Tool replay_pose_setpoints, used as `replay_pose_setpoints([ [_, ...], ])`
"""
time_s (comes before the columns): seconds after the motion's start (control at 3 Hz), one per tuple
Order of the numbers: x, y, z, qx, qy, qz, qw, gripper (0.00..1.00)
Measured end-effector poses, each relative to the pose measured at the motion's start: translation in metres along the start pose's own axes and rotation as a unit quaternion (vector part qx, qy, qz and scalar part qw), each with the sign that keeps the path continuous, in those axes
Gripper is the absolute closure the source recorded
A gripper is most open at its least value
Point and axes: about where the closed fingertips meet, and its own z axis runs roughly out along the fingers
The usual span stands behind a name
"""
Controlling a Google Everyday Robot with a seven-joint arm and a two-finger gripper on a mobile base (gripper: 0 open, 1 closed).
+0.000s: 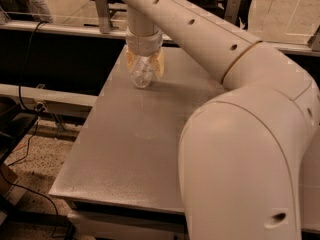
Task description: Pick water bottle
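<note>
Clear plastic water bottle (141, 77) (glossy) in tool (145, 68) — matt table (130, 154).

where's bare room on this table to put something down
Free: the near-left table, from its front edge toward the water bottle. Crowded: the far end, where the claw is closing around that bottle, and the right, hidden by the arm.

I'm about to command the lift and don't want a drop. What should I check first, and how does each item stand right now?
1. Gripper lined up over the water bottle, at the far left part of the table: ok.
2. Bottle sits inside the gripper, not beside it: ok.
3. Grip firm enough to carry the bottle: cannot tell.
4. Bottle's base already off the table: cannot tell.
5. Cap in place: cannot tell, the gripper hides the bottle's top.
</note>
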Motion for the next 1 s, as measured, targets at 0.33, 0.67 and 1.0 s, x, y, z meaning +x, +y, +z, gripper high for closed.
replay_pose_setpoints([
  [0.33, 0.0, 0.001, 0.002, -0.003, 0.0, 0.0, 1.0, 0.62],
  [0.67, 0.001, 0.005, -0.002, -0.001, 0.008, 0.007, 0.9999, 0.85],
  [1.0, -0.005, 0.019, -0.026, 0.02, 0.019, 0.029, 0.9992, 1.0],
])
